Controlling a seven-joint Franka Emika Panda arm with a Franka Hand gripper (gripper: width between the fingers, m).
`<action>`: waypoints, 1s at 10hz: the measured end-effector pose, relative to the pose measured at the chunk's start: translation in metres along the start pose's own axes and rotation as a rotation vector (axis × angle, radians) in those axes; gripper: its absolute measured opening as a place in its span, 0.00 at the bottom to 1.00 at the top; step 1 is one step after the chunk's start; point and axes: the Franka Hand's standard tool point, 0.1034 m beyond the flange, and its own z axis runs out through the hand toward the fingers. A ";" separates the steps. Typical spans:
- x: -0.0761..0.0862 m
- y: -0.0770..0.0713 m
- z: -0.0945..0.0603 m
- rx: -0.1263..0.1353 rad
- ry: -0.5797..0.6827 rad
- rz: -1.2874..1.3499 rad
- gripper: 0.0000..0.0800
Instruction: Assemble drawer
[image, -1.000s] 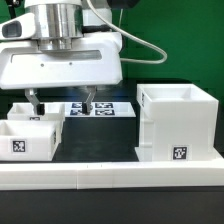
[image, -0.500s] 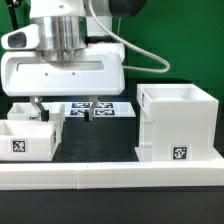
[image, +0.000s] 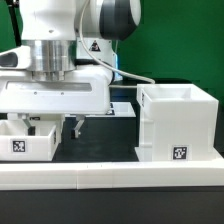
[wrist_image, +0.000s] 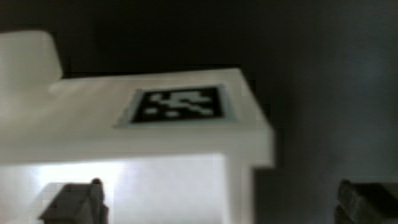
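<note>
Shifted end effector (image: 52, 126) hovers over upward-opening drawer tray (image: 28, 143).

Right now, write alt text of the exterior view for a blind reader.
The arm's open gripper hangs low over a small white tagged tray on the exterior view's left. The tall white casing stands open-topped on the exterior view's right, behind a low white rail, against a green backdrop.

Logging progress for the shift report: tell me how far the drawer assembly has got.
Done: nothing joined; the casing stands apart at the exterior view's right. In hand: the open claw hangs over a tagged tray, gripping nothing. Left: grasp the tray and fit it into the casing.
</note>
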 end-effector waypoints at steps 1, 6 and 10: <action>-0.001 0.000 0.004 -0.004 0.002 -0.005 0.81; -0.003 0.000 0.007 -0.006 0.000 -0.021 0.66; -0.002 -0.003 0.007 -0.003 0.000 -0.026 0.14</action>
